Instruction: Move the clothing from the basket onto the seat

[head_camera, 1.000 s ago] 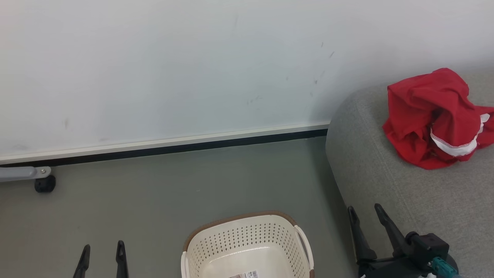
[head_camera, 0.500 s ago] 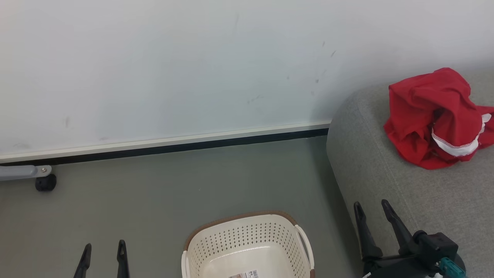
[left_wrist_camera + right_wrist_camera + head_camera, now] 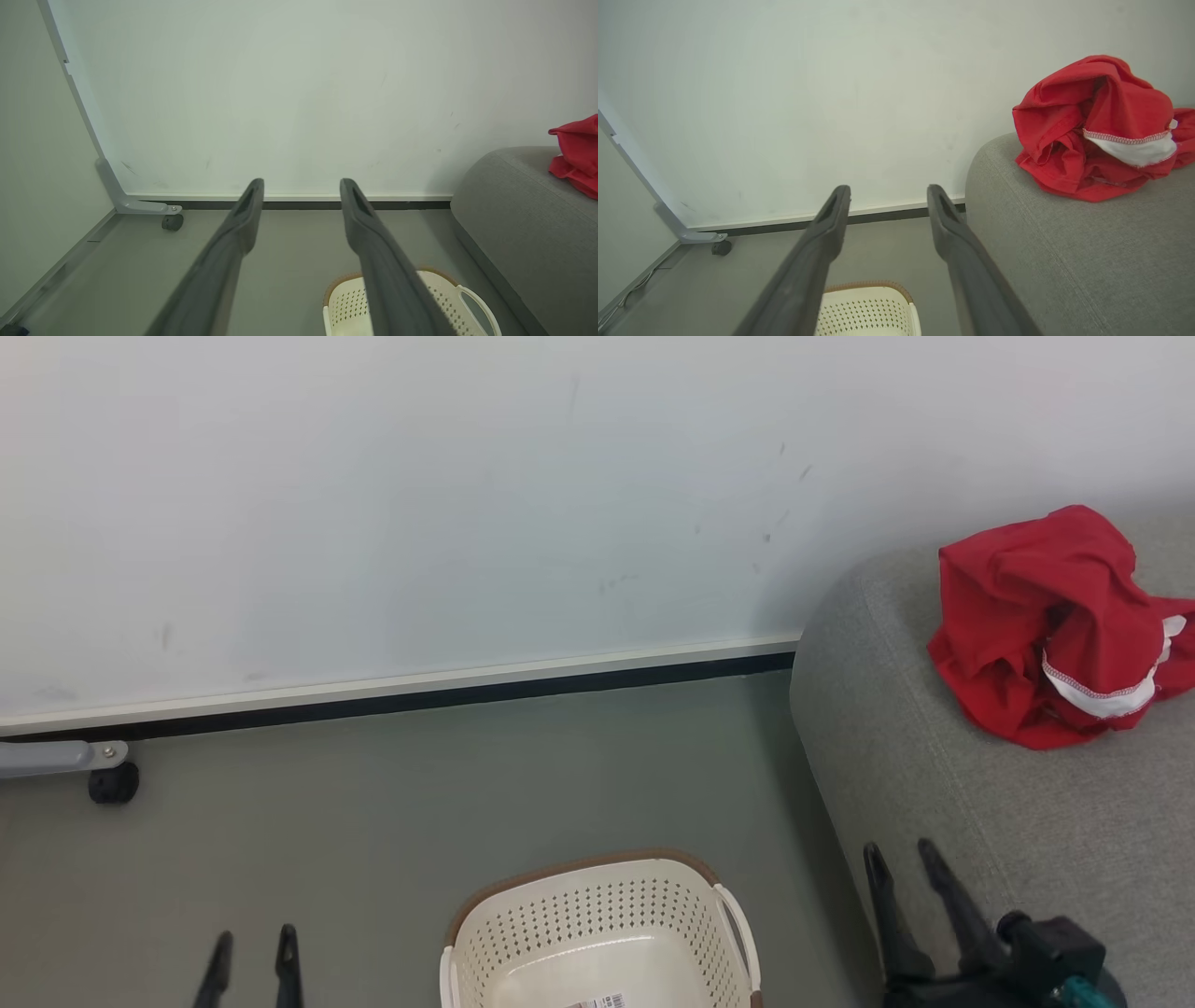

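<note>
The clothing [image 3: 1046, 625] is seen heaped on the seat [image 3: 934, 784], far right. The basket [image 3: 597, 905], near centre, looks emptied. Left gripper [image 3: 256, 938] and right gripper [image 3: 899, 847] are spread, nothing held. Any withdrawal is best routed wide of the pile, so nothing is dragged off.

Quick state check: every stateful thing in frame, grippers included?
clothing: crumpled in a heap on the seat, not gripped.
basket: upright on the floor, no clothing in the part that shows.
seat: bears the clothing.
left gripper: open, holding nothing.
right gripper: open, holding nothing, by the seat's edge.
</note>
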Motion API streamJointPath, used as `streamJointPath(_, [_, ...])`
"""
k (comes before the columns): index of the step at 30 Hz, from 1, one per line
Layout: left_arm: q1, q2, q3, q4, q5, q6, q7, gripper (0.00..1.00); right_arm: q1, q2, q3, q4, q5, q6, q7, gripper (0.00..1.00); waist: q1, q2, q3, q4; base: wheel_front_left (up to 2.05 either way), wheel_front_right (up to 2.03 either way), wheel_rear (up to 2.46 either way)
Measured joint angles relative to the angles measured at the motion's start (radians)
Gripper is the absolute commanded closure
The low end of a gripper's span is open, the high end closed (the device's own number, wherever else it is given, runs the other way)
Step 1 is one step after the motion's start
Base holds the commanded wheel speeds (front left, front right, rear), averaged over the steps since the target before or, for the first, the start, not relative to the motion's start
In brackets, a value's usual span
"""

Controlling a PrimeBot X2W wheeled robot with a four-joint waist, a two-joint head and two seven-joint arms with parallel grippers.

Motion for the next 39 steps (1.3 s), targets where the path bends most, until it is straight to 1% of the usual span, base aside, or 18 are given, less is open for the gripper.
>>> streamJointPath(6, [0.000,-0.027,-0.008,0.065,0.000,0.000,0.003,1.00,0.050,0.022,0.018,0.066,0.000,0.000,0.001,1.00,0.0000,0.0000,0.000,0.000,0.00,0.00,0.00])
streamJointPath(10, [0.000,-0.032,-0.005,0.081,-0.019,-0.005,0.010,1.00,0.062,0.030,0.005,0.076,0.018,0.003,0.009,1.00,0.0000,0.0001,0.001,0.001,0.00,0.00,0.00])
streamJointPath(11, [-0.002,-0.034,-0.003,0.084,-0.025,-0.009,0.013,1.00,0.062,0.030,-0.002,0.076,0.031,0.008,0.014,1.00,0.0000,0.0001,0.001,0.001,0.00,0.00,0.00])
streamJointPath(18, [-0.007,-0.041,0.008,0.099,-0.131,-0.022,0.035,1.00,0.060,0.042,-0.040,0.083,0.116,0.022,0.040,1.00,0.0000,0.0001,0.003,0.006,0.00,0.00,0.00])
streamJointPath(33, [-0.057,-0.055,0.038,0.142,-0.329,-0.062,0.083,1.00,0.041,0.067,-0.125,0.097,0.292,0.059,0.097,1.00,0.0000,0.0000,0.007,0.014,0.00,0.00,0.00])
streamJointPath(39, [-0.077,-0.061,0.048,0.156,-0.402,-0.072,0.103,1.00,0.038,0.077,-0.159,0.104,0.364,0.073,0.116,1.00,0.0000,0.0000,0.009,0.018,0.00,0.00,0.00])
